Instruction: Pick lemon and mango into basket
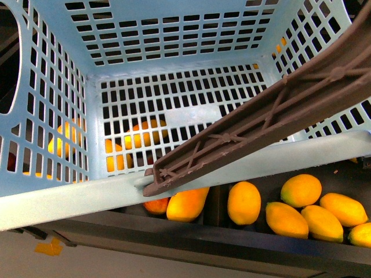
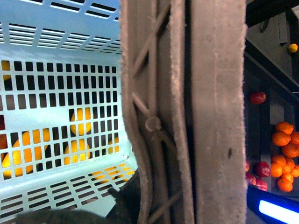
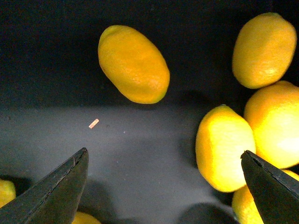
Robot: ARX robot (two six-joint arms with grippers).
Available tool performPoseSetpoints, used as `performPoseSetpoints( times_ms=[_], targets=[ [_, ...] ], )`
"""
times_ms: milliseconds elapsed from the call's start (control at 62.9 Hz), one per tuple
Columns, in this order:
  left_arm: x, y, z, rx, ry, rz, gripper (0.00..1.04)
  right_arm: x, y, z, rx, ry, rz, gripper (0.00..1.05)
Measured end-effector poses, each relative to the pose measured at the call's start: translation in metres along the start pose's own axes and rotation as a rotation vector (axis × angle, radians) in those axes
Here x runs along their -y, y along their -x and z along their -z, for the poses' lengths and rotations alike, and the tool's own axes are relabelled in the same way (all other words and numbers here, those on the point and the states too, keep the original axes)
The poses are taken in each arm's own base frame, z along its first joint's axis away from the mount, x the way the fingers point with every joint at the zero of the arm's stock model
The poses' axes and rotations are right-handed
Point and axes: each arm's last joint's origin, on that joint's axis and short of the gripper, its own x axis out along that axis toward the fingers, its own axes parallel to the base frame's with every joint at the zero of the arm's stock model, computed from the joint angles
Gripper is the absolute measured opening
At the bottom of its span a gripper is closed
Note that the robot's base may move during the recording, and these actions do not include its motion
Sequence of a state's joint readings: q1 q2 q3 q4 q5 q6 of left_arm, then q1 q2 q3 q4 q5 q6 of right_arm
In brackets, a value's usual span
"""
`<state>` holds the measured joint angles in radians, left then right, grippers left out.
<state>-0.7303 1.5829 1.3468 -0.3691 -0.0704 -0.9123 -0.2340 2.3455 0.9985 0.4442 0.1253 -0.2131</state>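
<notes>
The light teal basket (image 1: 174, 124) hangs close in the front view, empty, with fruit showing through its slots. Its brown handle (image 1: 261, 116) crosses diagonally. In the left wrist view my left gripper (image 2: 140, 205) is shut on that handle (image 2: 187, 112). Below the basket rim lie several yellow-orange fruits, among them a smooth oval mango (image 1: 243, 202). My right gripper (image 3: 163, 154) is open over a dark tray floor, nothing between its fingers. An oblong fruit (image 3: 133, 63) lies beyond it, and a brighter yellow lemon-like fruit (image 3: 224, 147) sits just inside one finger (image 3: 268, 186). I cannot tell lemon from mango for sure.
A red-and-yellow fruit (image 1: 186, 204) lies under the handle's end. Red fruits (image 2: 258, 97) and oranges (image 2: 285, 135) fill dark bins beside the basket in the left wrist view. A yellow tape patch (image 1: 49, 248) marks the near ledge. More yellow fruits (image 3: 264, 49) crowd one side of the tray.
</notes>
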Motion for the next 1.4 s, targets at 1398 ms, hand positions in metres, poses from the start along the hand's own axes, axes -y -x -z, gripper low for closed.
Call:
performPoseSetpoints(
  times_ms=[1398],
  targets=[
    [0.000,0.000,0.000,0.000,0.000,0.000,0.14,-0.009,-0.075,-0.025,-0.045,-0.076,-0.087,0.60]
  ],
)
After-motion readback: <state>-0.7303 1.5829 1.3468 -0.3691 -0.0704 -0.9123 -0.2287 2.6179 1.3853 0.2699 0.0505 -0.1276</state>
